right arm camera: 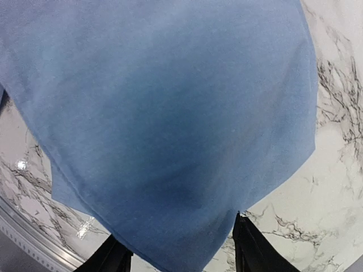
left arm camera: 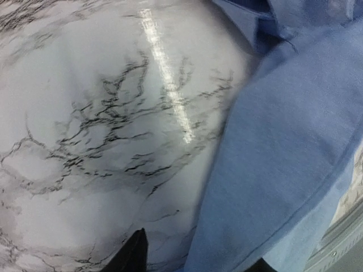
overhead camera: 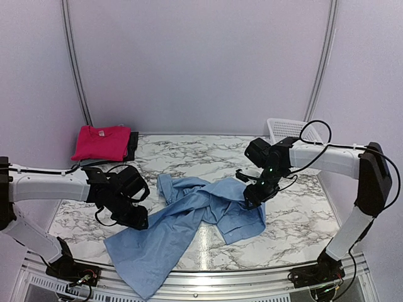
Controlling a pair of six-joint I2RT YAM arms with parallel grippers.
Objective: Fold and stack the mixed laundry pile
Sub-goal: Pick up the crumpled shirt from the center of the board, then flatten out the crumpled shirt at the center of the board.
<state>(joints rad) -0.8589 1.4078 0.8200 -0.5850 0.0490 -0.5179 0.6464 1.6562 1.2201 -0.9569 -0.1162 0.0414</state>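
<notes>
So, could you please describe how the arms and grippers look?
The left arm and right arm have rounded white links with black joints. The left gripper and right gripper are black, each with two tapered fingers. Black cables loop along both arms; green lights glow on the right wrist.

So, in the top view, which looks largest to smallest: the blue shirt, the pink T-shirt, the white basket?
1. blue shirt: clearly largest.
2-3. pink T-shirt and white basket: alike; the right arm hides part of the basket, so unranked.
</notes>
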